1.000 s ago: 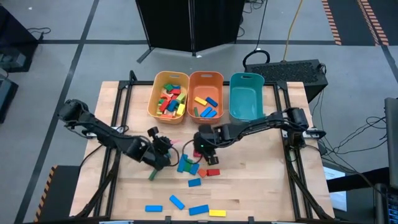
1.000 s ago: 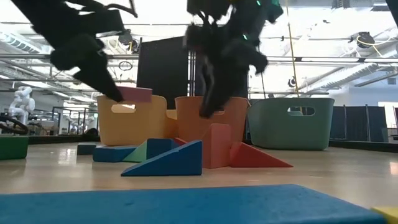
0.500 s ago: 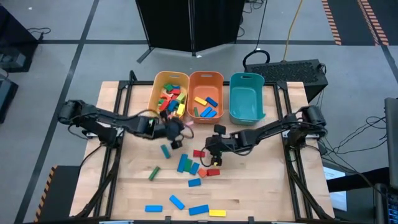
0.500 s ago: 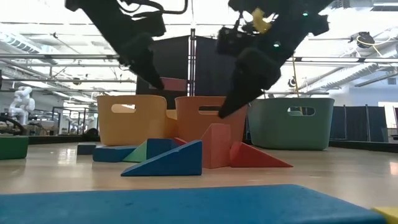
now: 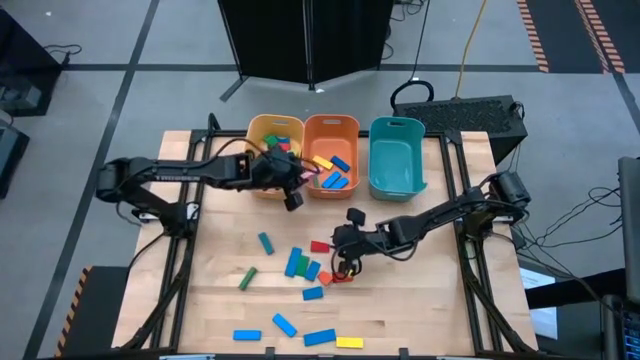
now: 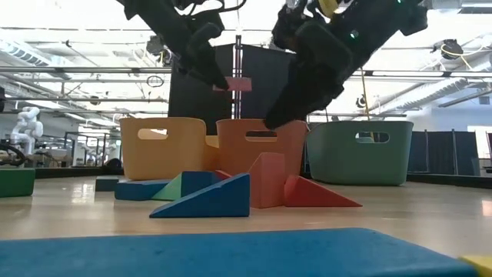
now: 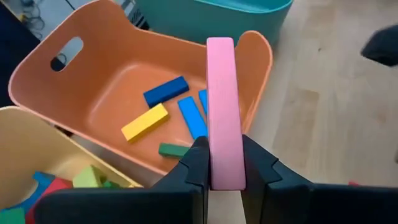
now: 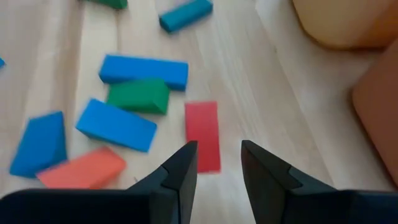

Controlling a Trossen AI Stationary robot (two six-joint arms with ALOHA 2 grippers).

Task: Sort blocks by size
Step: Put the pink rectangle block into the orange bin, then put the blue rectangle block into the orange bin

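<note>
A pink bar is up in the air over the near rim of the orange bin, with my left gripper shut on it. That bin has several blue, yellow and green blocks in it. My right gripper stands open low over the middle of the table, just short of a flat red block. Nothing is between its fingers. Blue, green and orange-red blocks lie loose around it. My left gripper pinches the pink bar between its two fingers by its long sides, at the end nearest the wrist. The fingers slant down from the table's left, and the bar runs on along them past their tips. It is lifted clear, above the bin's rim.
A yellow bin full of mixed blocks stands left of the orange one, a teal bin right of it. More blue blocks and a yellow one lie near the table's near edge. A green bar lies at the left.
My left gripper has carried the pink bar up from the middle left of the table toward the far edge and the right, over the orange bin's rim, turning as it went. My right gripper has moved a little toward the near edge and rolled.
</note>
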